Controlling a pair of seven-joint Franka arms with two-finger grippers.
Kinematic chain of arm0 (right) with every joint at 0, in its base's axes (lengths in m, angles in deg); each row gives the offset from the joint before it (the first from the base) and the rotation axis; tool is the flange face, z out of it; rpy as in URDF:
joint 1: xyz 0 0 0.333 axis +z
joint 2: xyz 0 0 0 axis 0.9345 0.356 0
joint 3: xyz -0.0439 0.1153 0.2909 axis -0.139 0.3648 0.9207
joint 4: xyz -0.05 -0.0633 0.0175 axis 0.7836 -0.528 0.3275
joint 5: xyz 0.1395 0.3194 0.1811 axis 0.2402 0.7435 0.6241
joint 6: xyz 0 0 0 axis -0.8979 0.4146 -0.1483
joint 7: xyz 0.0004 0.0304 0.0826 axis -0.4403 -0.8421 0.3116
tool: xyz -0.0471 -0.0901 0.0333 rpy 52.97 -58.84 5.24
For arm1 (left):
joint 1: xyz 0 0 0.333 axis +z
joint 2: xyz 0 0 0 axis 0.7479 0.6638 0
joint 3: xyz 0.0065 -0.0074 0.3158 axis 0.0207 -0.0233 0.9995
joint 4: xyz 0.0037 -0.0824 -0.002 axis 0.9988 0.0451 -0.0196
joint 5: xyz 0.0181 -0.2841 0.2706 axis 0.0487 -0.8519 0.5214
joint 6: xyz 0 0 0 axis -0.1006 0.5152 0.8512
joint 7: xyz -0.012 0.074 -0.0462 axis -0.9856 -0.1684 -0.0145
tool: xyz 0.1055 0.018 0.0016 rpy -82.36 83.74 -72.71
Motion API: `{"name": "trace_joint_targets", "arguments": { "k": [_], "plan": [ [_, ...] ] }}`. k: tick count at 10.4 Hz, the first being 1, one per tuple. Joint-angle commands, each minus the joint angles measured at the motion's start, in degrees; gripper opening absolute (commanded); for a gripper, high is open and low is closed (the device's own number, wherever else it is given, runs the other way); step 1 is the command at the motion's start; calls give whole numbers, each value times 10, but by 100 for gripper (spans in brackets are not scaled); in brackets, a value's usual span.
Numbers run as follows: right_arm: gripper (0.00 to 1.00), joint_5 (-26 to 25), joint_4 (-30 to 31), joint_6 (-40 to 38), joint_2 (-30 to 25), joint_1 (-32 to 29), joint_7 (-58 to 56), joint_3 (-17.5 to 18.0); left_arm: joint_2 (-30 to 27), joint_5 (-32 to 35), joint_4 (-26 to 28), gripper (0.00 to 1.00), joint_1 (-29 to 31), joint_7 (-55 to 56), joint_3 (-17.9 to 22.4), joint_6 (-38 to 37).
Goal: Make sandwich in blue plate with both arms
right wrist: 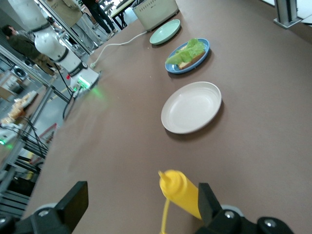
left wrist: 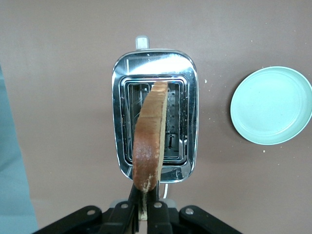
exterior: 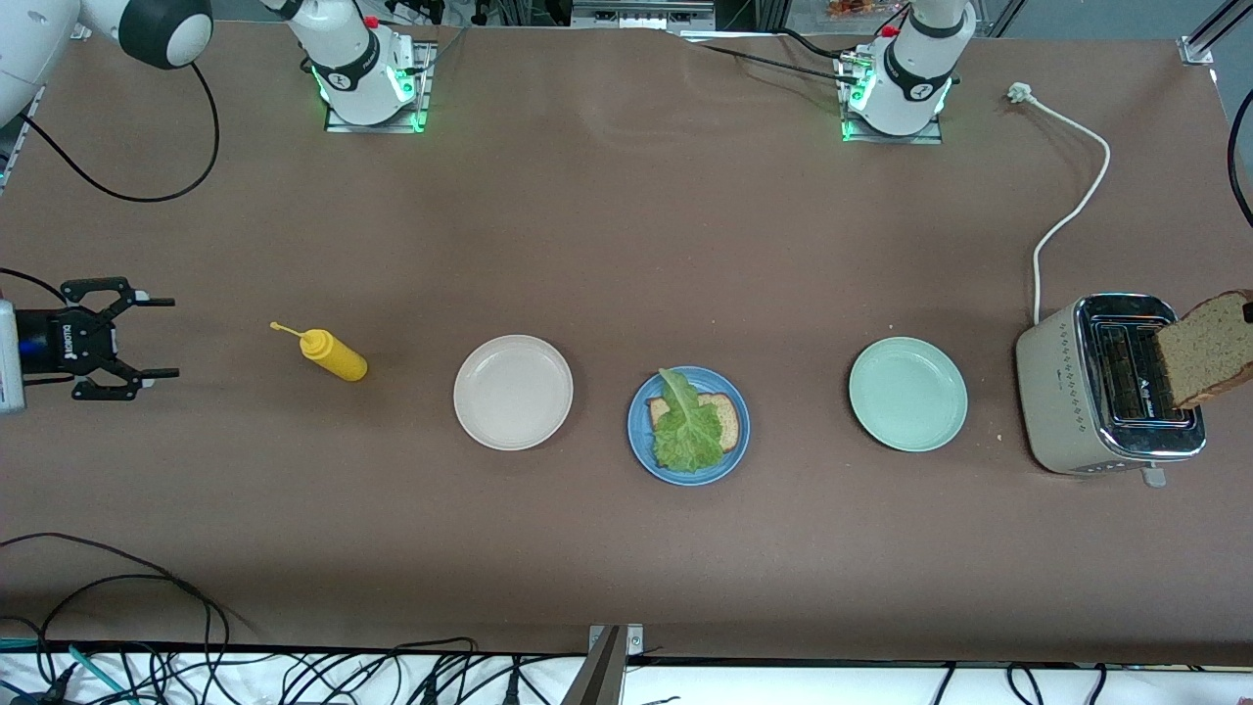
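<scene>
Over the toaster [exterior: 1111,387] our left gripper [left wrist: 144,207] pinches the second bread slice [exterior: 1206,350] on edge. We judge the blue plate [exterior: 638,441] lies near the middle of the table; right gripper [exterior: 147,338] is moving, wide open, beside the mustard bottle [exterior: 333,354].

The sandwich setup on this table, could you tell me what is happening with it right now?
The left gripper is shut on a slice of brown bread, holding it over the toaster. On the blue plate, a lettuce leaf lies on another bread slice, so the top slice is not yet on. The right gripper is moving, open, at the right arm's end of the table, near the mustard bottle. The beige-white plate and mint-green plate flank the blue one.
</scene>
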Motion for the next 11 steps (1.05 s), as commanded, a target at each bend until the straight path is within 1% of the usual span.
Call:
{"name": "trace_joint_targets", "arguments": {
  "k": [1,3,4,5,7,8,10,11],
  "plan": [
    [100,-30,-14,5,-28,-21,136,115,-3,-14,-2,0,-7,-10,3,-7],
    [100,-28,-12,37,-44,-26,218,176,3,-16,-2,0,-32,-3,0,-7],
    [100,-32,-12,52,-57,-27,270,198,-1,-28,12,0,-37,5,2,-3],
    [100,-48,-12,70,-73,-27,317,213,-9,-53,32,0,-37,11,2,-3],
    [100,-117,-10,113,-109,-27,390,267,-12,-102,48,0,-39,37,2,-3],
    [100,-157,-10,128,-128,-28,436,291,-13,-120,56,0,-55,68,1,-4],
    [100,-243,-10,137,-165,-28,524,329,-18,-160,72,0,-83,125,1,-4],
    [100,-289,-10,137,-184,-28,576,346,-17,-202,81,0,-86,144,1,-4]
  ]
}}
